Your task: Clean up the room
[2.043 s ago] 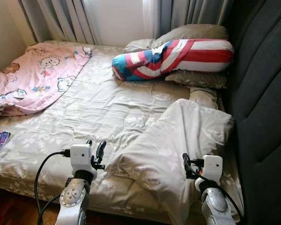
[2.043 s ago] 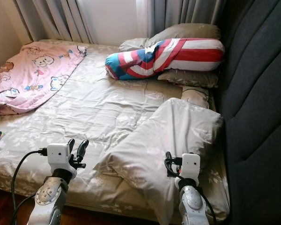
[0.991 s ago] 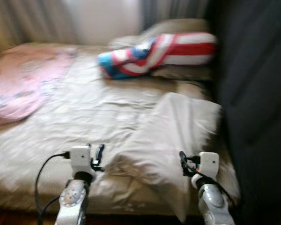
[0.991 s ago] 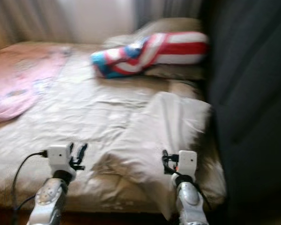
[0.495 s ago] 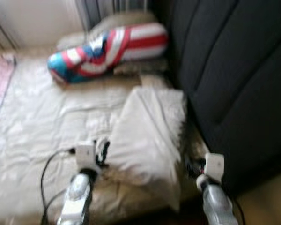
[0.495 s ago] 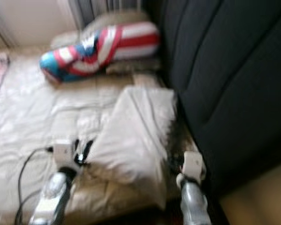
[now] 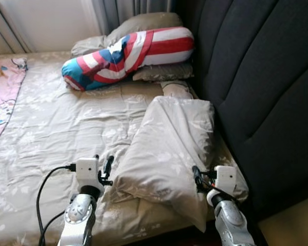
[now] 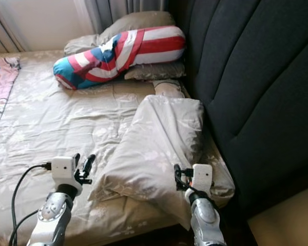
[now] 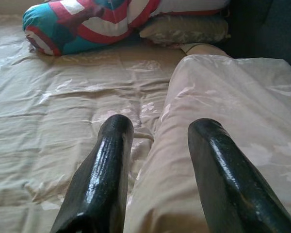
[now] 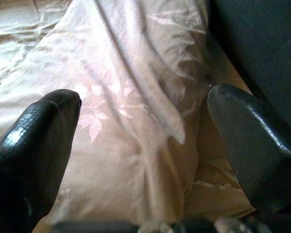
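Observation:
A beige floral pillow (image 7: 169, 138) lies crumpled on the bed's near right side, against the dark headboard (image 7: 256, 77). My left gripper (image 7: 103, 168) hovers open just left of the pillow's near corner; in the left wrist view its fingers (image 9: 109, 160) frame the pillow's edge (image 9: 223, 92). My right gripper (image 7: 197, 177) is open at the pillow's near right edge, and the right wrist view looks down on the pillow (image 10: 136, 82) between wide-spread fingers (image 10: 43, 121). Neither gripper holds anything.
A red, white and blue striped bolster (image 7: 128, 54) rests on beige pillows (image 7: 143, 23) at the head of the bed. A pink cartoon blanket (image 7: 2, 95) lies at the far left. Grey curtains (image 7: 118, 7) hang behind. The wrinkled sheet (image 7: 56, 128) is bare in the middle.
The camera has swung to the right, so the bed shifted left in view and the headboard now fills the right side. Both arms have also swung to the right beside the pillow.

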`<state>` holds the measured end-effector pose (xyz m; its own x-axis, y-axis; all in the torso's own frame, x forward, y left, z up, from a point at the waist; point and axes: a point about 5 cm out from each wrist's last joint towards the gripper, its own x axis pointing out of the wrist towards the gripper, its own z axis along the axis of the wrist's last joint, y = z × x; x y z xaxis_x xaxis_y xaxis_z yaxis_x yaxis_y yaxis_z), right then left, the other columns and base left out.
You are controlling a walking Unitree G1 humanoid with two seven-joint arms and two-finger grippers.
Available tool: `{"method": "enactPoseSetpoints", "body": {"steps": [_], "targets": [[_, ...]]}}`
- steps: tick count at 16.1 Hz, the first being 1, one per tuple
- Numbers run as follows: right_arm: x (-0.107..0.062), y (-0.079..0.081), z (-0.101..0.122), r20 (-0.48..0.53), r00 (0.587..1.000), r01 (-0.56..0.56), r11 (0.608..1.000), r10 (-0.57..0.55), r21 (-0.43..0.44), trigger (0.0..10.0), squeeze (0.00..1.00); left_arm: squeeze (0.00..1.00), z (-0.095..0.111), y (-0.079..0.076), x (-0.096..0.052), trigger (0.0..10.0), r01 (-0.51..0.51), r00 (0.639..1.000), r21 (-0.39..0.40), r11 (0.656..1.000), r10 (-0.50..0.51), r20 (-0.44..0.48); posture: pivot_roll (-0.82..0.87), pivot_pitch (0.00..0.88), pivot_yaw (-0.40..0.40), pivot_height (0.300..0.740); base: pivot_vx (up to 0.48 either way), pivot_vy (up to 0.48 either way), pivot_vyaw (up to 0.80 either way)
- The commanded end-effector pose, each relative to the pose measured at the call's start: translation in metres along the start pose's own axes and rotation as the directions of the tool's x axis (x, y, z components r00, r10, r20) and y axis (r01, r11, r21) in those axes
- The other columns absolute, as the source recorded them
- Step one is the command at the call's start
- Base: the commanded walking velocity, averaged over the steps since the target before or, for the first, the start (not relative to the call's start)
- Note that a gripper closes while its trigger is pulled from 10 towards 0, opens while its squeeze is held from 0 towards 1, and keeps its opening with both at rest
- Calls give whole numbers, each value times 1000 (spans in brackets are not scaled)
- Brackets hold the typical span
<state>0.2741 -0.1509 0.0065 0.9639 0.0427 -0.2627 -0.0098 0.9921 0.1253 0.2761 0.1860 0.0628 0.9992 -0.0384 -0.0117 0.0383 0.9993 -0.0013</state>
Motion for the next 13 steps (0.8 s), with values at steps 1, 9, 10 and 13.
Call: {"method": "enactPoseSetpoints", "body": {"steps": [1, 9, 10, 13], "targets": [[0, -4, -1, -12, 1000, 7, 1000, -7, 8, 10000, 0, 0, 3, -2, 1, 10000, 4, 1000, -2, 1000, -4, 9, -1, 53, 7, 696, 0, 0, 0], [0, -11, 7, 32, 999, -8, 1000, 8, -6, 10000, 0, 0, 2, -2, 1, 10000, -28, 1000, -19, 999, 28, 2, -6, 70, 7, 696, 0, -135, 300], [0, -12, 7, 32, 999, -7, 1000, 7, -5, 10000, 0, 0, 2, -2, 2, 10000, -30, 1000, -26, 999, 30, 1, -6, 71, 7, 696, 0, 0, 0], [1, -12, 7, 24, 1000, -14, 1000, 14, -12, 10000, 0, 0, 1, -2, 1, 10000, -36, 999, -31, 999, 36, 1, -7, 70, 4, 696, 0, 0, 0]]}}
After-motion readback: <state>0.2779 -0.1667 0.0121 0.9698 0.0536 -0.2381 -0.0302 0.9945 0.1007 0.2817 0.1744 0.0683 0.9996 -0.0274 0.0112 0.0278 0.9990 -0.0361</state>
